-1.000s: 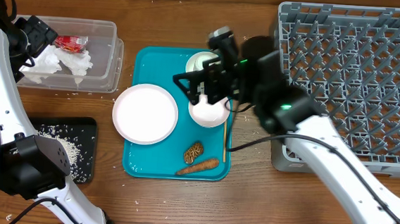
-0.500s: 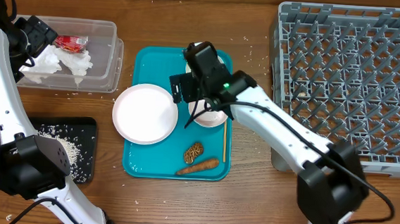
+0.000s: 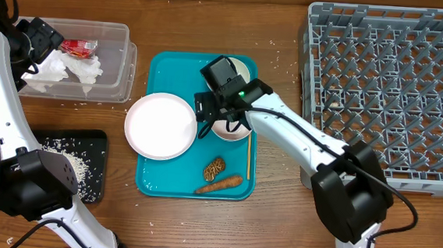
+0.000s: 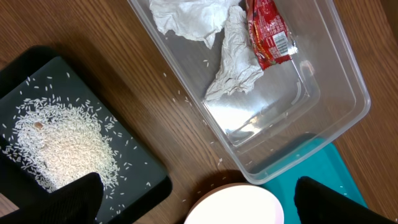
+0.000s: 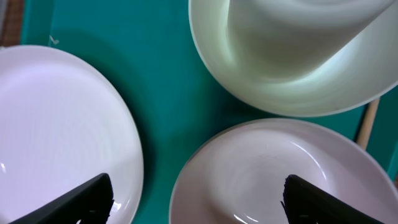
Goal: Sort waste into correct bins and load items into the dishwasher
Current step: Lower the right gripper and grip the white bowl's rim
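Observation:
A teal tray [image 3: 162,73] holds a white plate [image 3: 161,125], a small white bowl [image 3: 233,129], a pale green cup [image 3: 240,66], a brown lump [image 3: 214,168], a brown stick of food [image 3: 219,185] and a chopstick [image 3: 248,153]. My right gripper [image 3: 216,116] is open and empty, low over the bowl's left rim. In the right wrist view its fingers [image 5: 205,202] straddle the gap between the plate [image 5: 62,130] and the bowl. My left gripper [image 3: 44,33] is open and empty, high over the clear bin [image 3: 120,62]; its fingers [image 4: 196,205] frame the plate [image 4: 233,205].
The grey dish rack [image 3: 396,89] stands at the right. The clear bin [image 4: 311,99] holds crumpled tissue [image 4: 211,37] and a red wrapper [image 4: 267,31]. A black tray with rice [image 3: 70,168] lies at the front left, and also shows in the left wrist view [image 4: 68,137].
My right arm has turned and come down over the tray, and its gripper has settled low over the small bowl. The left arm has not moved.

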Robot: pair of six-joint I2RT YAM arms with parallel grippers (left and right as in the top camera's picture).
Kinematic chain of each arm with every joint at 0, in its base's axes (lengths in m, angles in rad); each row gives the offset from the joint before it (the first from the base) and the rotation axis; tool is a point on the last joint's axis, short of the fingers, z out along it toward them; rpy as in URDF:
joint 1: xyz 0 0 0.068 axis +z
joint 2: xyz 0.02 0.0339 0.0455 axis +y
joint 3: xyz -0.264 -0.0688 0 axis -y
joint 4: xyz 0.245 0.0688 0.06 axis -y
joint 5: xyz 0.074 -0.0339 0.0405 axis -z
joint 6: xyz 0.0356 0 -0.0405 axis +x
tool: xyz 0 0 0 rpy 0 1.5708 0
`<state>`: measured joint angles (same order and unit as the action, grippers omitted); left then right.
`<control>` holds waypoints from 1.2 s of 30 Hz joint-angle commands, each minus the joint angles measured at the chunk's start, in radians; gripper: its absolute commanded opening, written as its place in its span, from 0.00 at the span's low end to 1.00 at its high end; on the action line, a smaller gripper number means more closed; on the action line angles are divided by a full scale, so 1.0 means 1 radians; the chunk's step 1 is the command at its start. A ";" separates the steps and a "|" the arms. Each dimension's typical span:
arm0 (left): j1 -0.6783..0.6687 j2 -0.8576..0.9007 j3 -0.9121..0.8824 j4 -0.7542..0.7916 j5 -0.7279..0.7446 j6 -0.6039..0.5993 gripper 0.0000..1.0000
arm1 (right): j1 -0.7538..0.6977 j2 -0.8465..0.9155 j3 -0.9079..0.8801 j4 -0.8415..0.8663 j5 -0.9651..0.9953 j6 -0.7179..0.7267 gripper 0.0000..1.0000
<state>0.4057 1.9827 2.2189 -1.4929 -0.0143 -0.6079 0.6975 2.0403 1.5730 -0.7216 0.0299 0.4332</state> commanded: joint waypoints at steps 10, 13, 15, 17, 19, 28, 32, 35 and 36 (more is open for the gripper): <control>0.000 -0.004 0.013 0.001 0.004 -0.016 1.00 | 0.076 0.051 0.032 -0.024 0.062 0.017 0.77; 0.000 -0.004 0.013 0.001 0.004 -0.016 1.00 | 0.088 0.055 0.032 -0.035 0.108 0.017 0.74; 0.000 -0.004 0.013 0.002 0.004 -0.016 1.00 | 0.092 0.060 0.032 -0.034 0.112 0.017 0.70; 0.000 -0.004 0.013 0.002 0.004 -0.016 1.00 | 0.095 0.067 0.032 -0.034 0.113 0.016 0.69; 0.000 -0.004 0.013 0.001 0.004 -0.016 1.00 | 0.096 0.081 0.032 -0.034 0.114 0.016 0.67; 0.000 -0.004 0.013 0.001 0.004 -0.016 1.00 | 0.101 0.092 0.034 -0.046 0.182 0.016 0.58; 0.000 -0.004 0.013 0.001 0.004 -0.016 1.00 | 0.101 0.092 0.111 -0.129 0.171 0.017 0.39; 0.000 -0.004 0.013 0.002 0.004 -0.016 1.00 | 0.101 0.092 0.174 -0.176 0.143 0.017 0.25; 0.000 -0.004 0.013 0.002 0.004 -0.016 1.00 | 0.101 0.092 0.196 -0.190 0.130 0.016 0.20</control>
<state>0.4057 1.9827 2.2189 -1.4929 -0.0143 -0.6079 0.7929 2.1304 1.6817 -0.8921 0.1837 0.4496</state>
